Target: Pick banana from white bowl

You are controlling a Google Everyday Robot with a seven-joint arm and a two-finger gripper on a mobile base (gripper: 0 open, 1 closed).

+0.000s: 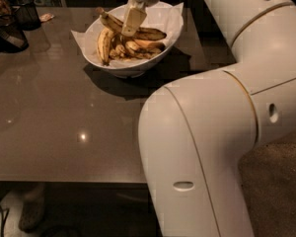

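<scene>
The white bowl (91, 36), lined with crinkled white paper (173, 13), stands at the far middle of the table. My gripper (131, 23) reaches down into it from the top edge of the view. It is shut on the banana (150, 33), long, slim and brown-streaked, gripped near its middle. The banana lies slanted over the other fruit, with its dark stem end (99, 11) raised toward the upper left. A plumper, cleaner yellow banana (104, 44) and several other pieces (135, 48) lie under it in the bowl.
The brown-grey table (64, 112) has its front edge near the bottom. A black mesh cup (27, 13) and a dark object (5, 33) stand at the far left. My large white arm (227, 122) fills the right side. A shoe (32, 212) shows under the table.
</scene>
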